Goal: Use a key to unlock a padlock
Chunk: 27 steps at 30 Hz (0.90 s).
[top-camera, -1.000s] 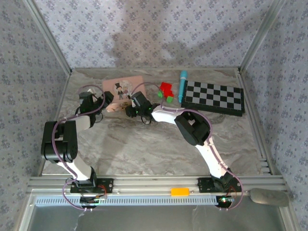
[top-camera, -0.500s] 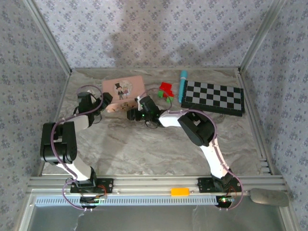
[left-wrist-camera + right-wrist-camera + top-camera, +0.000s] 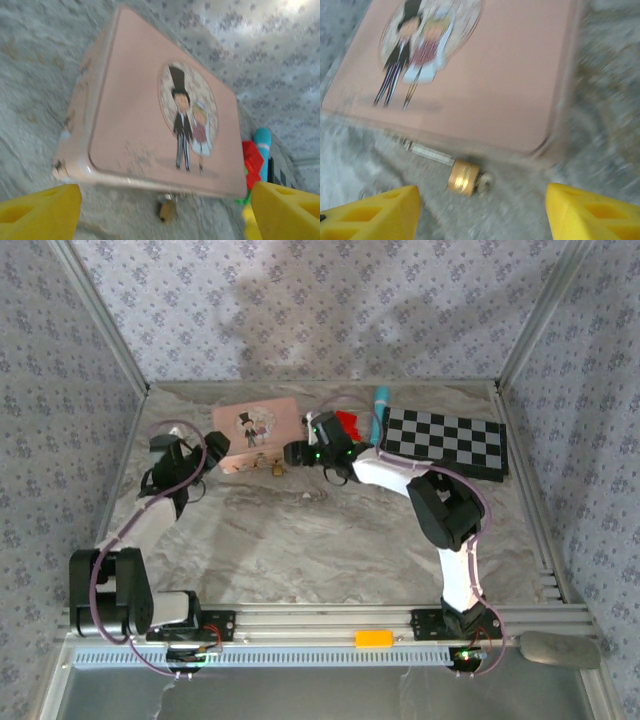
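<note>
Top external: your left pincer point(image 3: 218, 446) sits at the left end of the pink box point(image 3: 258, 428), jaws spread, holding nothing. Your right pincer point(image 3: 293, 454) faces it from the box's right end, also released and empty. The padlock point(image 3: 277, 469) lies on the marble table point(image 3: 330, 540) between the two pincers. It is just off the right one's tips and tight against the box's near wall.

Crowding the right pincer: red blocks point(image 3: 347, 421) sit just behind its wrist. A cyan marker point(image 3: 380, 408) is beyond those, then the checkerboard point(image 3: 445, 440) further back along that arm.

Left wrist: the yellow fingertips point(image 3: 40, 210) sit wide apart in the bottom corners. The padlock is dead centre between them and slightly ahead, at the box's front edge. The box with the cartoon couple rises right behind it and blocks any straight push forward.

Right wrist: the fingertips point(image 3: 370, 210) are less wide apart, with the brass body ahead of them on bare marble, nearer the left tip. A thin silvery bar point(image 3: 427, 151) runs from the body along the box's edge. A pale metal bit point(image 3: 485, 183) touches the body's other end. It is too blurred for you to tell which of these is shackle or key.
</note>
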Available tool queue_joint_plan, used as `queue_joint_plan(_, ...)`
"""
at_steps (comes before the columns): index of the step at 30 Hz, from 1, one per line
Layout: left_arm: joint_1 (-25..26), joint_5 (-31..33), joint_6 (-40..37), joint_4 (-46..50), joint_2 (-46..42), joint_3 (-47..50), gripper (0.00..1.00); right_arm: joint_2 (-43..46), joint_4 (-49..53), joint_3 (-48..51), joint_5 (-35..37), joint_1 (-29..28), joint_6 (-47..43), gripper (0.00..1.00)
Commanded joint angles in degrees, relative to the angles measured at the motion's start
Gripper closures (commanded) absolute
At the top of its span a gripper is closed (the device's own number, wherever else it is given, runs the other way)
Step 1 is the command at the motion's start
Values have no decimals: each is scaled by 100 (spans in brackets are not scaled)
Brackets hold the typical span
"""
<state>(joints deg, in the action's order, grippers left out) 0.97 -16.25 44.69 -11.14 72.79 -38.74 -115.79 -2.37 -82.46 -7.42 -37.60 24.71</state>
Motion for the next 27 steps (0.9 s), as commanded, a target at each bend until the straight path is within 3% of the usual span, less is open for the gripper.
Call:
queue_joint_plan(1, 341, 173, 168, 326, -266, 230, 12, -337, 953, -803, 333, 264, -418, 29)
queue_joint_plan(7, 726, 699, 347, 80, -214, 512, 12, -1047, 1215, -1865, 243, 429, -564, 29)
queue_joint_plan(13, 772, 788, 392, -617, 537, 521, 12, -1442, 1203, -2287, 152, 329, -449, 29)
queue_joint_plan(20, 765, 821, 232, -1335, 1210, 323, 12, -1650, 1189, -2360, -8, 131, -286, 33)
queue_joint_plan(27, 556, 846, -10, -1628, 1829, -13, 12, -1349, 941, -1608, -129, -102, -3, 40)
